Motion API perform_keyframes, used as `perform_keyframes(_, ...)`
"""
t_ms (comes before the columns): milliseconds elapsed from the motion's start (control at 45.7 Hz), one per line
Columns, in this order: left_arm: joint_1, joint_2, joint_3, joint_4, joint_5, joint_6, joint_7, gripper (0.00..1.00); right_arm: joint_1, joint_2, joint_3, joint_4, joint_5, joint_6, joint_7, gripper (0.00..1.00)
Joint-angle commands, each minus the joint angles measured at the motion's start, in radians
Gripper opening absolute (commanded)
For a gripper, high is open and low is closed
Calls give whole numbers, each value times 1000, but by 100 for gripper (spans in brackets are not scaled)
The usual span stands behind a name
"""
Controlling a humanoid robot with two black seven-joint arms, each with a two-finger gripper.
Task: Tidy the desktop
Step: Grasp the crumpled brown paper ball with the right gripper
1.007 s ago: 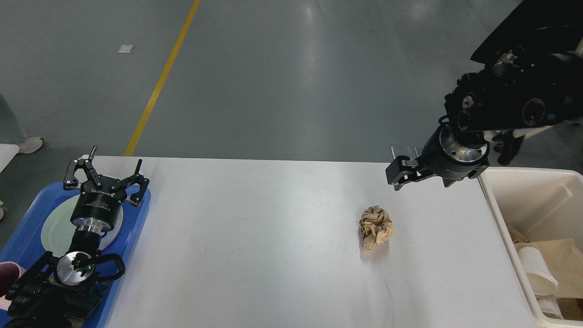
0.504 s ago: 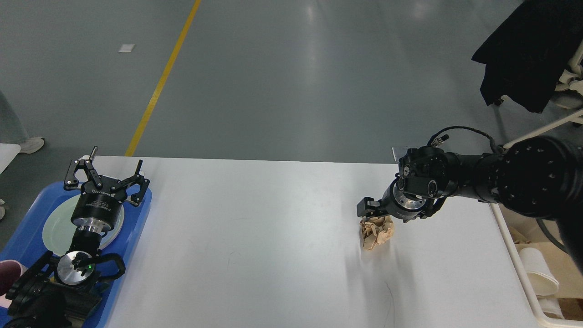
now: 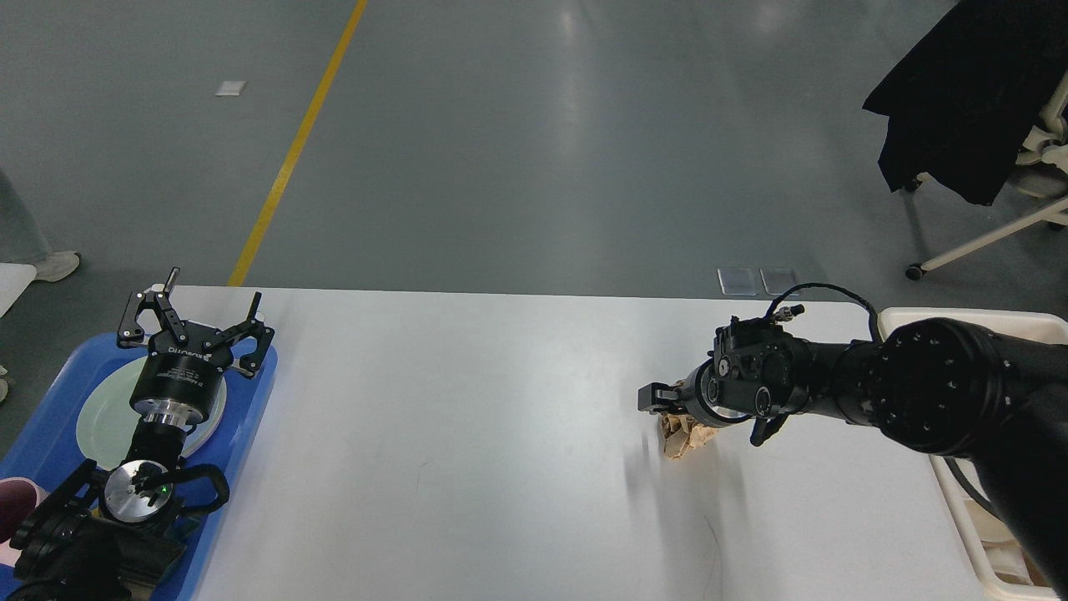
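The white desktop [image 3: 467,434] fills the lower part of the head view. A crumpled brown paper ball [image 3: 682,440] lies on its right half. My right gripper [image 3: 661,401] has come down right at the ball's top and hides its upper part. Its dark fingers merge from this angle, so whether they grip the paper does not show. My left gripper [image 3: 196,319] hovers open and empty above the tray at the desktop's left edge.
A blue tray [image 3: 246,434] at the left holds a pale green plate [image 3: 98,417], with a pink cup [image 3: 12,501] at its near end. A cream bin [image 3: 926,315] with paper waste stands at the right edge. A chair draped in black cloth [image 3: 976,100] stands beyond.
My right arm came almost straight down from above the desktop, bringing its gripper onto the paper ball. The ball has stayed in place. The left arm has not moved.
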Motion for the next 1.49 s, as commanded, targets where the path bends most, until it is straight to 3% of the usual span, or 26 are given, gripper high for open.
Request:
perform_keyframes(0,0,0,0,0,0,0,-1,96,-14,18,5,2,-48,-38,0,100)
perform_keyframes(131,0,0,0,0,0,0,-1,96,-17,18,14,2,-84,-73,-1,93)
perform_keyframes(394,0,0,0,0,0,0,0,96,-32,18,14,-1,-82,-110,-1,89)
perform_keyframes(504,0,0,0,0,0,0,0,96,-42,21,14,-4,-82,-112,-3,79)
perform_keyframes(657,0,0,0,0,0,0,-1,96,-46,20,16,-9,-71,-112,-3,50)
perform_keyframes(788,0,0,0,0,0,0,0,96,-51,20,18,0,-67,-112,-4,9)
perform_keyframes(832,0,0,0,0,0,0,0,96,-51,20,18,2,-67,-112,-4,0)
perform_keyframes(1117,0,0,0,0,0,0,-1,96,-42,17,19,9,-62,-109,-32,0)
perform_keyframes(1467,0,0,0,0,0,0,-1,96,-34,9,30,25,-62,-109,-34,0)
